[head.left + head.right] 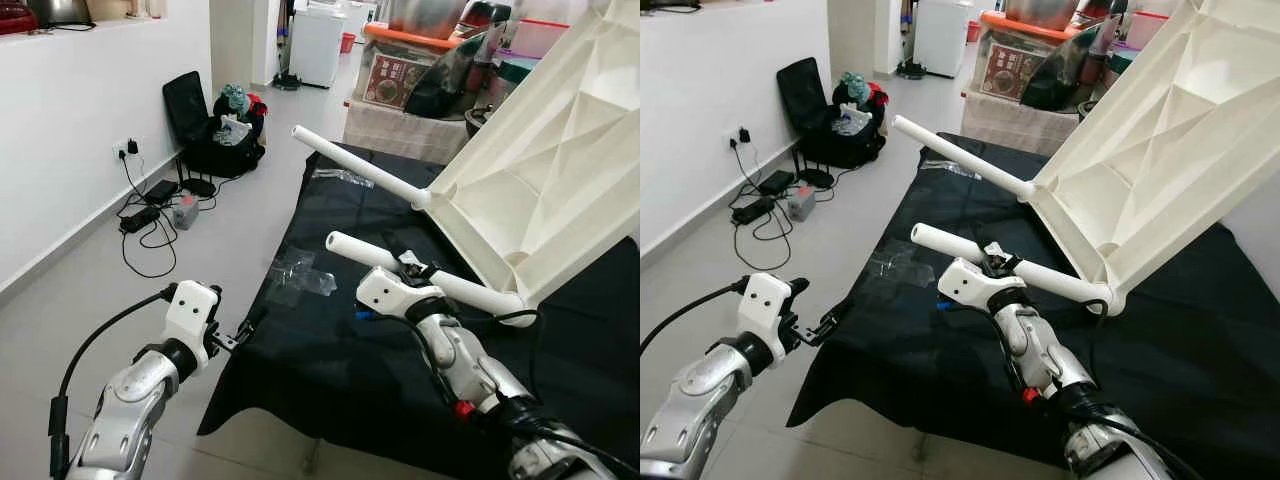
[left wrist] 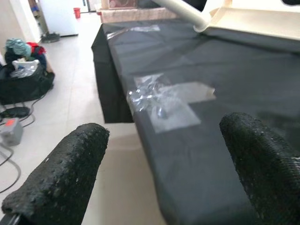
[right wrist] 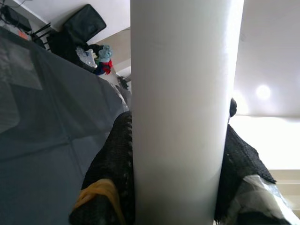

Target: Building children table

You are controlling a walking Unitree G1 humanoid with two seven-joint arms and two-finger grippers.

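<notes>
**Right gripper clamped on near table leg**

So the right gripper (image 1: 408, 268) was closed around the near white leg (image 1: 440, 283), its black fingers (image 3: 112, 173) pressed to both sides of the tube. That leg ran from the gripper up into a corner socket of the white tabletop (image 1: 545, 170), which stood tilted on edge over the black cloth (image 1: 330, 350). A second white leg (image 1: 360, 166) stuck out of the tabletop's farther corner, well beyond the gripper. The left gripper (image 1: 238, 338) hung at the cloth's left edge, its fingers (image 2: 61, 178) spread apart and holding nothing. A clear plastic bag (image 2: 161, 101) lay on the cloth ahead of it. Beyond, a black bag (image 1: 215, 140) and cables (image 1: 150, 215) sat on the floor by the wall
</notes>
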